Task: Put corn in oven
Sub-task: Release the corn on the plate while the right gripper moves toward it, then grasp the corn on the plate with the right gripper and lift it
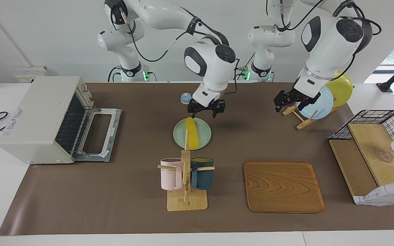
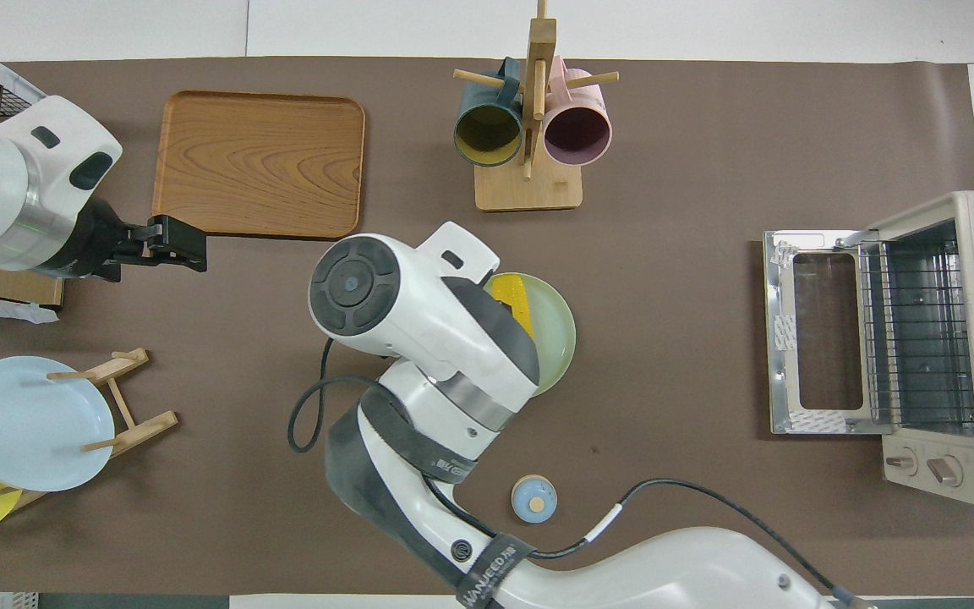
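The yellow corn (image 1: 193, 134) lies on a pale green plate (image 1: 179, 136) in the middle of the mat. In the overhead view only one end of the corn (image 2: 514, 298) shows beside my right arm's wrist, on the plate (image 2: 556, 326). My right gripper (image 1: 204, 112) hangs open high up beside the corn, apart from it. The off-white oven (image 1: 39, 119) stands at the right arm's end of the table, its door (image 1: 96, 131) dropped flat and the wire rack (image 2: 918, 330) showing. My left gripper (image 1: 282, 104) waits open and empty by the plate rack.
A wooden mug rack (image 1: 186, 177) with a pink and a dark blue mug stands just farther from the robots than the plate. A wooden tray (image 1: 283, 187), a plate rack (image 1: 315, 102) with a blue and a yellow plate, a small blue knob (image 1: 185, 98) and a wire shelf (image 1: 371, 153) also stand here.
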You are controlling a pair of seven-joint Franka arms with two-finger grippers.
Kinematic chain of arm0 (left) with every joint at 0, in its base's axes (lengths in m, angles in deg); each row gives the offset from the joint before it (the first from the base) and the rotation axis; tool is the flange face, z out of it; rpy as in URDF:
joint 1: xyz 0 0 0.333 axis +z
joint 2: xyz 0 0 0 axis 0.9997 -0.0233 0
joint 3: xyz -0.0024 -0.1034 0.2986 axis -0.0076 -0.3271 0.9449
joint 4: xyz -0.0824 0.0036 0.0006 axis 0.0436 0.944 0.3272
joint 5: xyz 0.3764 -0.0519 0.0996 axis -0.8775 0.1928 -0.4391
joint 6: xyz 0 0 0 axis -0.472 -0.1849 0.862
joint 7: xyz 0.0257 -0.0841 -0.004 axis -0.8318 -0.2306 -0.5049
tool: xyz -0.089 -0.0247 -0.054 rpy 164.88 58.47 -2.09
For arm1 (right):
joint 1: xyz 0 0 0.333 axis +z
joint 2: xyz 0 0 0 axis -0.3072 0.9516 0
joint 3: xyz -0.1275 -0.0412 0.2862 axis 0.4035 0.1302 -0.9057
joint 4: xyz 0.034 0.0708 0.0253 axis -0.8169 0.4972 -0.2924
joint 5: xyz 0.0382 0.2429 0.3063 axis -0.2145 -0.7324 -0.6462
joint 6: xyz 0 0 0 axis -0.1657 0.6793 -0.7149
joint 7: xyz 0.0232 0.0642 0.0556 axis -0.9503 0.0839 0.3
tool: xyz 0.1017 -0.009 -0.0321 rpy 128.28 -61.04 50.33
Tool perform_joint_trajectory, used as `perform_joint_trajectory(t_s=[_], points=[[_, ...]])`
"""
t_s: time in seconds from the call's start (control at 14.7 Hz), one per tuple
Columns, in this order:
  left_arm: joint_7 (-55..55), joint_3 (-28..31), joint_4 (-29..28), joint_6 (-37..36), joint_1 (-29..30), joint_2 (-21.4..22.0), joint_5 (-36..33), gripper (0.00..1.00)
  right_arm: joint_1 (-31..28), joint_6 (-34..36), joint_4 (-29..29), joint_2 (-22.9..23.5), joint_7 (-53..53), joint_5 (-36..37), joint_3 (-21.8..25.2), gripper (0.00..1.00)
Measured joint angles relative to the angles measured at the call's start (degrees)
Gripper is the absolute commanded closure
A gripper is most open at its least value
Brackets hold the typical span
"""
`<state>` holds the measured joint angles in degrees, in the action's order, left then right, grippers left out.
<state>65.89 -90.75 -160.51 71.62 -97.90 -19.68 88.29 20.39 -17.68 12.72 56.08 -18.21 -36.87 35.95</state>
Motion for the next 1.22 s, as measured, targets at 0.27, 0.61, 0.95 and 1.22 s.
perform_joint_trajectory(t_s=[0.27,0.61,0.95,1.22], points=[[0.0,-0.49,-0.06,-4.8,-0.03,1.24,-0.65,0.0,1.69,-9.37,3.88,3.22,-1.11,0.03,0.13,0.19],[0.0,-0.82,0.12,-6.15,-0.07,1.46,-0.66,0.0,1.13,-14.4,11.24,1.76,-1.11,0.18,0.27,0.46],[0.0,-0.84,3.42,-6.14,-0.07,1.07,-0.66,0.0,1.15,-16.08,16.87,-0.57,-1.11,0.22,0.25,1.0],[0.0,-0.84,4.47,-6.44,-0.07,0.6,-0.66,0.0,1.1,-16.02,18.21,-1.91,-1.08,1.38,0.38,1.0]])
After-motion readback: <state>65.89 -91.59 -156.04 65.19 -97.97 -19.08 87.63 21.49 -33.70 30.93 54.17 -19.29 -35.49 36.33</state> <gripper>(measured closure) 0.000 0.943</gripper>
